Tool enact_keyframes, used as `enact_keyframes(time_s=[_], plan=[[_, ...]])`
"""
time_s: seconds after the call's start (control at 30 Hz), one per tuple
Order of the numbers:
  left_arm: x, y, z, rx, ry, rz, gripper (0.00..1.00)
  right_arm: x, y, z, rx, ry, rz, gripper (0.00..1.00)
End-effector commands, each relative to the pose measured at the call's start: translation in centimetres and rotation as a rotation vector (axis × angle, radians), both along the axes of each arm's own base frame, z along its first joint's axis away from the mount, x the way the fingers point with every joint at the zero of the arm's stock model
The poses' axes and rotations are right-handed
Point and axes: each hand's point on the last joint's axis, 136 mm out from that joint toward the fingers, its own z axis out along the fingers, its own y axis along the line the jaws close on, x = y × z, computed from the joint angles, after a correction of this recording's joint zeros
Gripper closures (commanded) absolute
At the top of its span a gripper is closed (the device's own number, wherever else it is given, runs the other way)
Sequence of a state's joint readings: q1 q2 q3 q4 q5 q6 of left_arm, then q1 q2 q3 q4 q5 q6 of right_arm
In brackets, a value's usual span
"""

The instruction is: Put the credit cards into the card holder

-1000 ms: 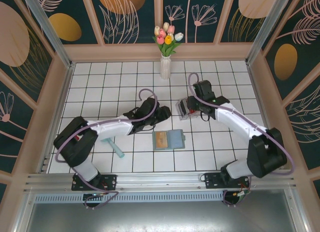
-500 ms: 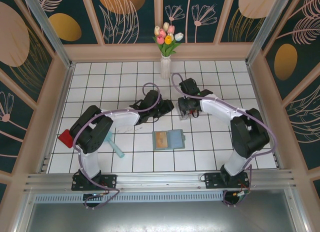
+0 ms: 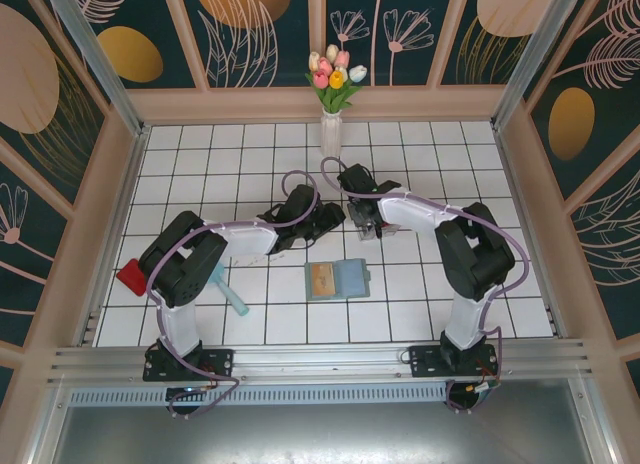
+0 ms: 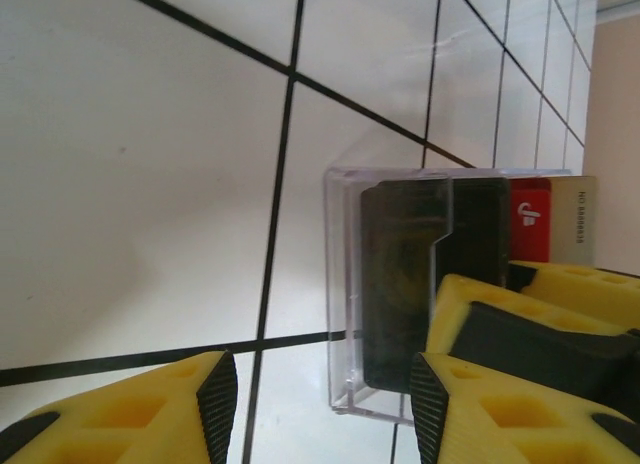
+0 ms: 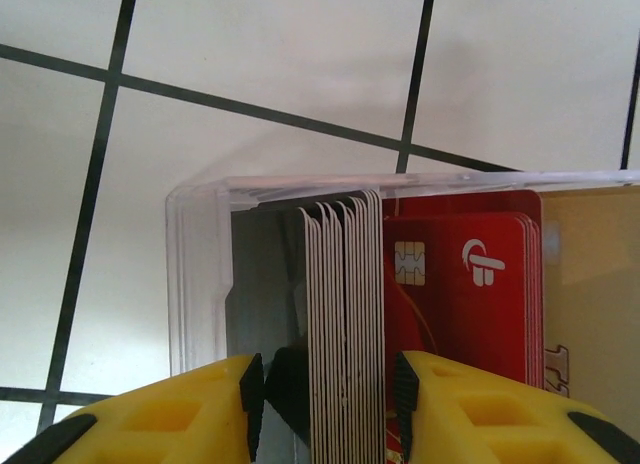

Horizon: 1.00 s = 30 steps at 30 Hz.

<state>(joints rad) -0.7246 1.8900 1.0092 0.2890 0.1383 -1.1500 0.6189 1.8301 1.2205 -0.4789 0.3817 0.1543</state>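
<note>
- Nearest the bases, the left arm has lifted its elbow over the last second. This bares a red card (image 3: 131, 277) on the tiles at the left edge, close beside the elbow as seen from above. The teal stick (image 3: 230, 294) lies where it did.
- The card holder (image 3: 350, 281) lies open and flat, unmoved, with a tan card (image 3: 321, 278) on its left half. By my reading the job is barely begun, with most cards still to go in.
- The left claw (image 4: 322, 389) has crept closer to the clear box (image 4: 340, 284). Its jaws are half apart with nothing between them, the tips just short of the box's near corner and touching nothing I can see.
- The right arm has folded in sharply, swinging its wrist round to come at the box from the far side. I take this as lining up to draw out a card.
- The right claw (image 5: 322, 379) stands part open astride the pale cards (image 5: 340, 314), which stand on edge in the box with red cards (image 5: 470, 284) just beside them. A slit shows at one pad, so whether the jaws pinch the stack I cannot tell.
- Farthest back, the vase (image 3: 331, 134) of tulips stands unchanged.
</note>
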Motion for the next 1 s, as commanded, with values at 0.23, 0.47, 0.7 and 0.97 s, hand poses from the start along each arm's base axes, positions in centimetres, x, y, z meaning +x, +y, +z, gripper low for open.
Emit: enact_keyframes(time_s=[0.23,0.47,0.7,0.97], plan=[[0.5,0.3,1.2,-0.032,-0.027,0.026,0.48,0.7,-1.3,2.2,-0.116,-0.076,-0.025,0.58],[0.5,0.2,1.4,-0.036,-0.029,0.024,0.48,0.5,-1.4,3.0,-0.105,-0.088,-0.022,0.68],[0.4,0.1,1.2,-0.042,-0.021,0.016,0.48,0.4,-1.4,3.1,-0.098,-0.09,-0.028,0.72],[0.3,0.0,1.1,-0.042,-0.019,0.013,0.48,0.4,-1.3,3.7,-0.085,-0.097,-0.026,0.82]])
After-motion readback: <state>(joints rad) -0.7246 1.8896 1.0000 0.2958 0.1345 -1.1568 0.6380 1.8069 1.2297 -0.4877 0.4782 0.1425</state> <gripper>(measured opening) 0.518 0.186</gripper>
